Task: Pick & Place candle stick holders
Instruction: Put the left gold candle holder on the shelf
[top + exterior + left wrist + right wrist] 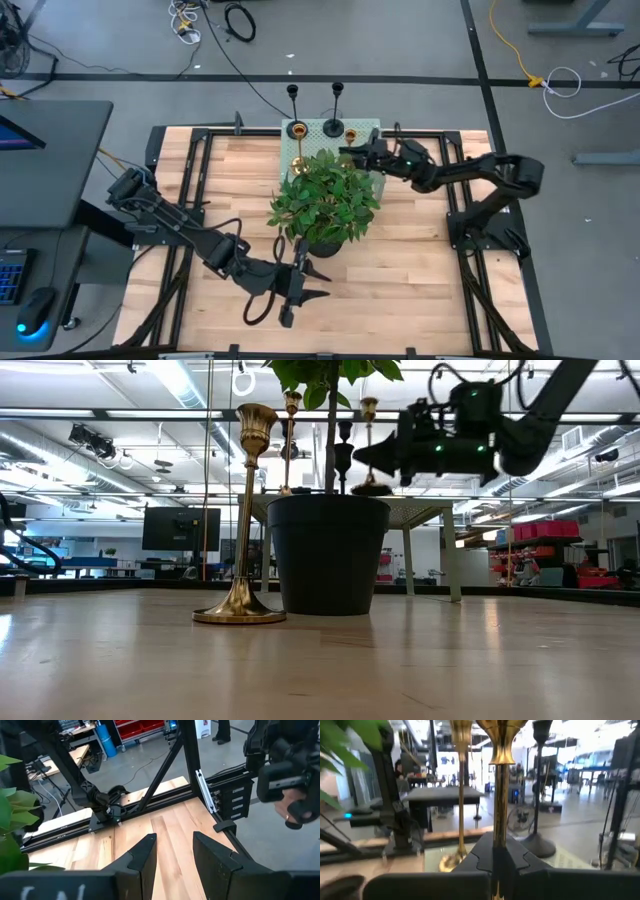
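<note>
My right gripper (pixel 348 153) is shut on a gold candle stick holder (pixel 500 750) over the pale mat (pixel 365 128) at the table's far edge. On that mat stand another gold holder (pixel 460 795) and two black holders (pixel 540 775), each on its round base. A third gold holder (pixel 240 510) stands on its base on the bare wood, left of the black plant pot (pixel 328 555) in the low view. My left gripper (pixel 175 855) is open with nothing between its fingers, near the table's front edge (pixel 303 285). My right gripper pinches the gold holder's slim stem (pixel 499 832) between its two fingers. The fingers come about level from the table's right side and lie across the stem. The holder stays upright, cup end up, and its round base (pixel 370 488) hangs below the fingers, clear of the table.
The leafy plant (pixel 328 200) in its pot fills the table's middle, between the two arms. Two tall black holders (pixel 337 92) rise at the mat's far side. Bare wood lies to the left and right of the pot. Black frame rails (pixel 150 800) edge the table.
</note>
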{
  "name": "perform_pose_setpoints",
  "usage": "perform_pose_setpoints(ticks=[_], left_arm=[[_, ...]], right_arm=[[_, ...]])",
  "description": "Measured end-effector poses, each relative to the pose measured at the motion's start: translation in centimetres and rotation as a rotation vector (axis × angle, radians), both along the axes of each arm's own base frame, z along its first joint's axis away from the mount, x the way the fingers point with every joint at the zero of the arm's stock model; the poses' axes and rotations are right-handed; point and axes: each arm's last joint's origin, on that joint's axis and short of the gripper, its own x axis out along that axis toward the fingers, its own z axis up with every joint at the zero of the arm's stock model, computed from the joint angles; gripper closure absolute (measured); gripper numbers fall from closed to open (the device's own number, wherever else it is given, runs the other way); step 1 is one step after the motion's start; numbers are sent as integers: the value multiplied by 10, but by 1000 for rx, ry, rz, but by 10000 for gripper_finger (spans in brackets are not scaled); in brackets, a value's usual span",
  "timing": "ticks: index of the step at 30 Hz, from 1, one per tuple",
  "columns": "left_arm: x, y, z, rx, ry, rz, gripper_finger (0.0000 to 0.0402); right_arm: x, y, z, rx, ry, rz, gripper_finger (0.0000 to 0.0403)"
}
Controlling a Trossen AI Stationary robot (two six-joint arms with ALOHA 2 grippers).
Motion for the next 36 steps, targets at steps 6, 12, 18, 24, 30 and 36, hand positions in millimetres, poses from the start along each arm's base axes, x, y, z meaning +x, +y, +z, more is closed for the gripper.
perform_pose_setpoints(ticks=[6, 12, 18, 24, 30, 36], left_arm=[[-1, 0, -2, -10, 18, 4, 271], [-1, 0, -2, -8, 23, 4, 271], [-1, 0, -2, -9, 23, 4, 271], [-1, 0, -2, -10, 23, 5, 271], [-1, 0, -2, -11, 23, 5, 271], [-1, 0, -2, -12, 23, 5, 271]], right_arm=[[16, -11, -7, 0, 13, 30, 399], [19, -13, -9, -12, -9, 32, 399], [21, -14, -14, -3, -6, 32, 399], [22, -14, -15, 13, -16, 36, 399], [23, -10, -14, 11, -22, 47, 399], [24, -8, -14, 11, -23, 47, 399]])
